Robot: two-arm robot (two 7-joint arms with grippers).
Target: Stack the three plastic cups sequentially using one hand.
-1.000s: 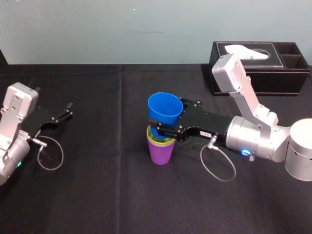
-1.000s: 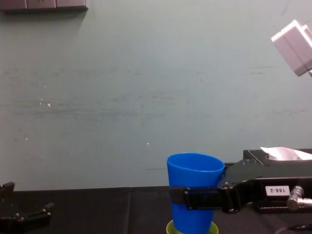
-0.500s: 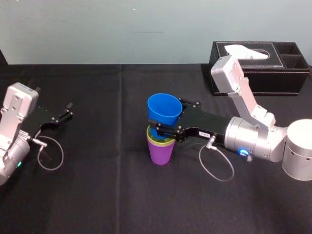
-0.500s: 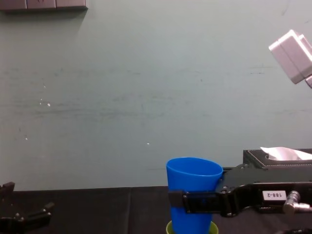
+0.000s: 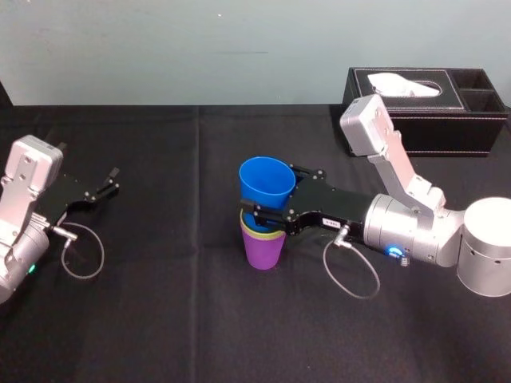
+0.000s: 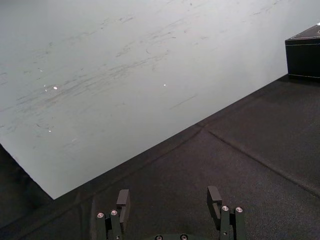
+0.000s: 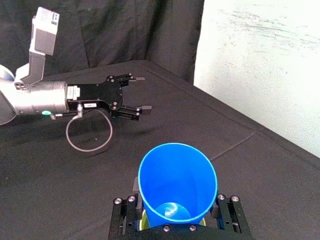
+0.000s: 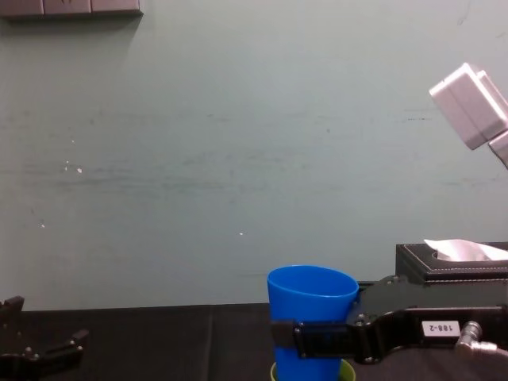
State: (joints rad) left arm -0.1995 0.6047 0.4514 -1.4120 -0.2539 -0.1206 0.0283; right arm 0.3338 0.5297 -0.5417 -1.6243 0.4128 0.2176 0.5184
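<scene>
1. Head view. At the centre of the frame the purple cup (image 5: 263,253) stands upright on the black table (image 5: 160,311), with the yellow-green cup (image 5: 254,230) nested inside it so that just its rim shows. The right gripper (image 5: 266,212), reaching in from the right, is clamped on the lower wall of the blue cup (image 5: 267,179). The cup's base sits at the mouth of the yellow-green cup. The left gripper (image 5: 110,184) lies idle at the left edge. A black tissue box (image 5: 447,120) sits at the upper right.
2. Left wrist view. The left gripper's two fingers, at the bottom of the frame, stand apart with nothing between them.
3. Right wrist view. The blue cup, mouth open to the camera, is pinched between both jaws at the lower centre. A sliver of yellow-green rim shows beneath it.
4. Chest view. At the bottom centre the blue cup is upright and partly entered into the yellow-green rim.
5. Progress, as judged. The first nesting is complete and the second is under way. Seating the blue cup fully and releasing it are left to do.
</scene>
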